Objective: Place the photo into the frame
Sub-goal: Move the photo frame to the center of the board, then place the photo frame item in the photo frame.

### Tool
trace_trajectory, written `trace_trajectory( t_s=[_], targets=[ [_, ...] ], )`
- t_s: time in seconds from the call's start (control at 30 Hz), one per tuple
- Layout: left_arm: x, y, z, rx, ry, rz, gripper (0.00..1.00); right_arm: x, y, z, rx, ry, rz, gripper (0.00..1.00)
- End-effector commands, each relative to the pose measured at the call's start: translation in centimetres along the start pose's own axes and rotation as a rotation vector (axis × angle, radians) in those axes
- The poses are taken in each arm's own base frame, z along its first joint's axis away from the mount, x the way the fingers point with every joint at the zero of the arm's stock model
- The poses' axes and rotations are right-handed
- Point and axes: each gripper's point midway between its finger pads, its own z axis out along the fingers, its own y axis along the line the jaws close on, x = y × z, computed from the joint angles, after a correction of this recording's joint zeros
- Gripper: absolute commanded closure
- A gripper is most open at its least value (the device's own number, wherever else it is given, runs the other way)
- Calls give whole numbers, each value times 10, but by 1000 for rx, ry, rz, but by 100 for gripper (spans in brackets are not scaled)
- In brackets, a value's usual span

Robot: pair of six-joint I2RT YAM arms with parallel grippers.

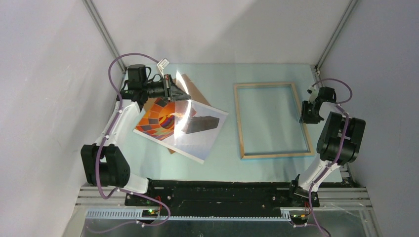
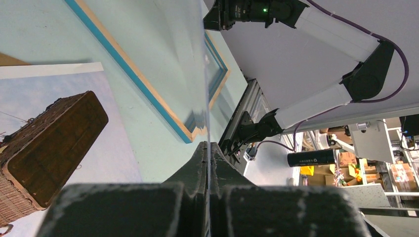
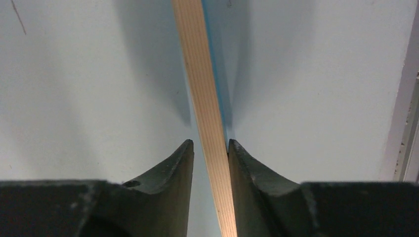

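Observation:
The photo [image 1: 163, 123] of the hot-air balloon lies face up at left of the table; its basket shows in the left wrist view [image 2: 49, 143]. The frame [image 1: 238, 123] lies wood side up at right, its blue edge visible in the left wrist view [image 2: 143, 84]. My left gripper [image 1: 182, 93] [image 2: 208, 145] is shut on a thin clear pane [image 1: 184, 116] [image 2: 206, 74], held tilted on edge above the photo. My right gripper [image 1: 305, 118] [image 3: 210, 143] is open and straddles the frame's right rail [image 3: 197, 59]; its right finger touches the rail, with a gap on the left.
A plain brown backing board [image 1: 195, 94] lies under the photo's far edge and shows in the left wrist view [image 2: 7, 60]. White walls and metal posts close in the table on three sides. The arm bases sit on a black rail [image 1: 222, 190] at the near edge.

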Motion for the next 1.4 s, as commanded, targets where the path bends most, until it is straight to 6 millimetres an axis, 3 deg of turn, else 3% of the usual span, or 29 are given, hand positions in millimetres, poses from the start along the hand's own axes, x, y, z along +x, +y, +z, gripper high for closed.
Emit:
trace_trajectory(
  t_s=[0.0, 0.23, 0.43, 0.83, 1.37],
  targets=[
    [-13, -23, -10, 22, -39, 73, 100, -17, -5, -1, 12, -25, 2, 68],
    [-16, -22, -10, 13, -47, 82, 100, -11, 2, -2, -4, -1, 39, 92],
    [-15, -10, -6, -8, -43, 87, 100, -4, 22, -7, -25, 20, 44, 100],
    [-28, -15, 0, -18, -55, 101, 100, 11, 57, -8, -22, 51, -68, 100],
    [-39, -12, 29, -6, -53, 87, 100, 28, 102, -13, -64, 66, -131, 100]
  ],
)
